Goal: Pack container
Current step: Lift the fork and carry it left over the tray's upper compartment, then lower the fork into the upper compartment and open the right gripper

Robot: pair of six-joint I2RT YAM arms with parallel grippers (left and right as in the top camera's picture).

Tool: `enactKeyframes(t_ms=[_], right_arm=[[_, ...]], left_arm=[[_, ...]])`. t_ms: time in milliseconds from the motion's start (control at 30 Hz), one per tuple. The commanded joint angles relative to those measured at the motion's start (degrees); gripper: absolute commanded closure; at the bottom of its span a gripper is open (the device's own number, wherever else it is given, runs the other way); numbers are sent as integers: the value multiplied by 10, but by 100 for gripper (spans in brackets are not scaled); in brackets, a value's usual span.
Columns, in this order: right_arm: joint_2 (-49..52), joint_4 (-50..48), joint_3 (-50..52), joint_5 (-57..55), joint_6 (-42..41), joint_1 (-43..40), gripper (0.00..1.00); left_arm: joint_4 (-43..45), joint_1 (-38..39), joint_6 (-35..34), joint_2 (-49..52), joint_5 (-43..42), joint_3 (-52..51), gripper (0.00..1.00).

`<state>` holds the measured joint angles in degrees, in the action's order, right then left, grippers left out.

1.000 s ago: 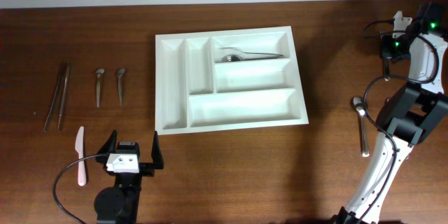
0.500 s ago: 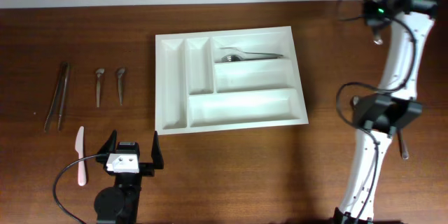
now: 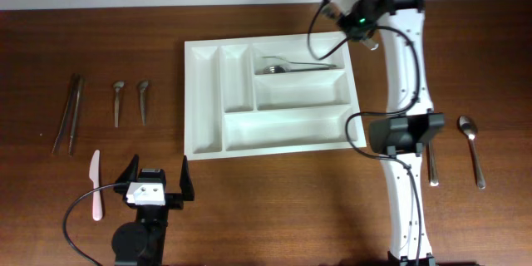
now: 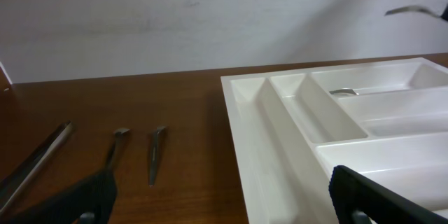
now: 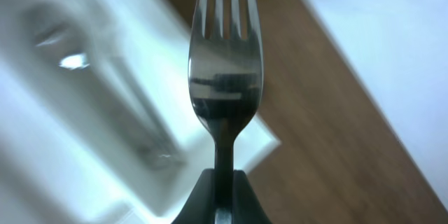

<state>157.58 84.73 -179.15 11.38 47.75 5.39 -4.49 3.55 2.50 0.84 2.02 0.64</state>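
Cutlery tray [image 3: 287, 129] lies flat at the middle of the bench [image 3: 274, 208], two pieces of steel cutlery [image 3: 299, 67] in its top long compartment.
Right fingers [image 5: 194, 197] clamp a fork [image 5: 224, 91] by its handle near the tray's far right corner; left fingers [image 3: 188, 181] stand wide apart.

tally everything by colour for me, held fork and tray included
White plastic five-compartment tray: 1
Silver metal cutlery: 7 (fork in the right pincer, two pieces in the tray, two short pieces left of it, two pieces right of it)
Long thin dark sticks: 2
Pink-and-white plastic knife: 1
Total: 11
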Motion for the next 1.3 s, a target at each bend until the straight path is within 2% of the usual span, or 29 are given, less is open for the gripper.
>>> enactKeyframes(t_ms=[0, 333, 600, 1067, 1267], right_arm=[[-13, 30, -6, 30, 71, 33, 96], [-12, 29, 82, 91, 146, 70, 96], [-12, -23, 168, 97, 150, 70, 96], [-12, -51, 170, 96, 148, 69, 96], [-12, -46, 170, 94, 179, 64, 96]], left_arm=[[-1, -3, -3, -5, 8, -1, 1], [-1, -3, -3, -5, 8, -1, 1], [-1, -3, -3, -5, 8, -1, 1], [-1, -3, -3, -5, 8, -1, 1], [-1, -3, -3, -5, 8, -1, 1]])
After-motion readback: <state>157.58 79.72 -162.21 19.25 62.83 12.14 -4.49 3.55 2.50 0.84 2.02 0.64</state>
